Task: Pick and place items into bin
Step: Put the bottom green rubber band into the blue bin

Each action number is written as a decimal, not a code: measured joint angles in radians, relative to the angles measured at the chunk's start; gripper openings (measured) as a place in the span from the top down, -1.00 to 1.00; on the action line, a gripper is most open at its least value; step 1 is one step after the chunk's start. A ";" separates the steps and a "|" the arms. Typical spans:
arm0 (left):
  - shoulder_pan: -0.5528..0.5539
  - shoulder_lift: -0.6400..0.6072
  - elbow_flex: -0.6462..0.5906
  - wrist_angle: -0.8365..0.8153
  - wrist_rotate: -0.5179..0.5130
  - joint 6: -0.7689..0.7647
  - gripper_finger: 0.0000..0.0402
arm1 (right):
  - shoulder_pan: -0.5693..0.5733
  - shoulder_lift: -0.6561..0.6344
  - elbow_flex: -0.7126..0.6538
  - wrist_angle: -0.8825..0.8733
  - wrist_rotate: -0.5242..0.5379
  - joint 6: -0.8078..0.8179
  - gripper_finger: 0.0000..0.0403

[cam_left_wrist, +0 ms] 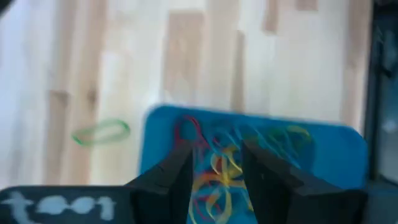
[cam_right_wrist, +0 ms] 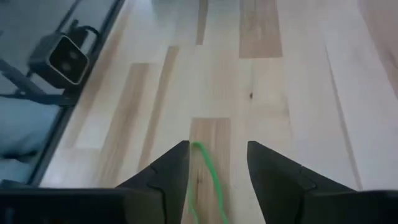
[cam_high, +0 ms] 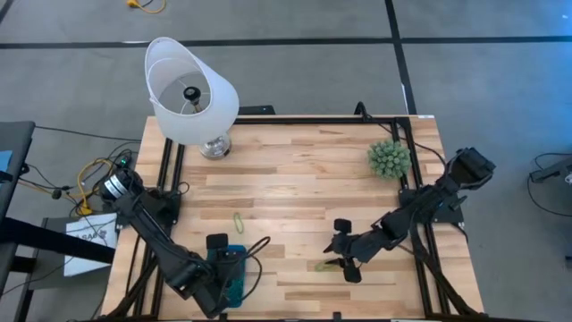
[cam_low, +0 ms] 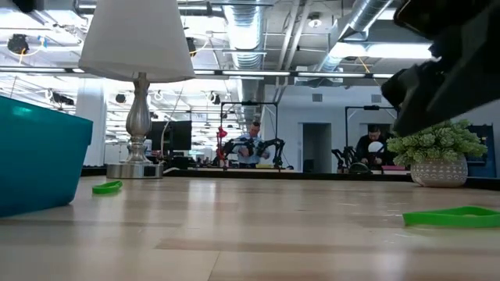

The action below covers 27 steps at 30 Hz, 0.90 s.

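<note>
The teal-blue bin (cam_high: pixel 235 284) sits near the table's near-left corner and holds several coloured rubber bands (cam_left_wrist: pixel 280 140). My left gripper (cam_left_wrist: pixel 216 149) hovers open just above the bin (cam_left_wrist: pixel 336 149). One green band (cam_high: pixel 239 221) lies flat on the wood beyond the bin and shows in the left wrist view (cam_left_wrist: pixel 101 132) and the low view (cam_low: pixel 107 187). Another green band (cam_high: pixel 323 265) lies flat at near right (cam_low: pixel 457 217). My right gripper (cam_right_wrist: pixel 217 146) is open above it, a finger on either side of the band (cam_right_wrist: pixel 205 165), not touching it.
A lamp with a white shade (cam_high: pixel 189 89) stands at the far left. The spiky green plant ball (cam_high: pixel 390 159) sits at the far right. A small camera (cam_right_wrist: pixel 65 59) is fixed at the table's near edge. Bare wood lies between the two arms.
</note>
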 joint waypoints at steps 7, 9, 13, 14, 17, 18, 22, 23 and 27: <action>0.027 0.000 0.000 -0.039 -0.033 0.004 0.37 | 0.000 0.112 0.091 -0.143 -0.032 -0.009 0.23; 0.033 0.000 0.000 -0.042 -0.033 0.005 0.37 | 0.000 0.156 0.124 -0.200 -0.032 -0.011 0.24; 0.041 0.000 0.000 -0.059 -0.034 0.025 0.37 | 0.000 0.223 0.191 -0.322 -0.027 -0.014 0.28; 0.041 0.000 0.000 -0.060 -0.035 0.027 0.37 | 0.000 0.234 0.205 -0.342 -0.021 -0.013 0.29; 0.041 0.000 0.000 -0.063 -0.035 0.027 0.37 | 0.000 0.260 0.237 -0.389 -0.022 -0.013 0.34; 0.041 0.000 0.000 -0.065 -0.035 0.027 0.37 | 0.000 0.268 0.244 -0.392 -0.021 -0.013 0.37; 0.041 0.000 0.000 -0.066 -0.047 0.027 0.37 | 0.000 0.274 0.256 -0.394 -0.029 -0.018 0.57; 0.041 0.000 0.000 -0.068 -0.061 0.027 0.37 | 0.000 0.275 0.258 -0.391 -0.029 -0.022 0.65; 0.037 0.000 0.011 -0.143 -0.082 0.026 0.37 | 0.010 0.274 0.259 -0.365 -0.032 -0.094 0.95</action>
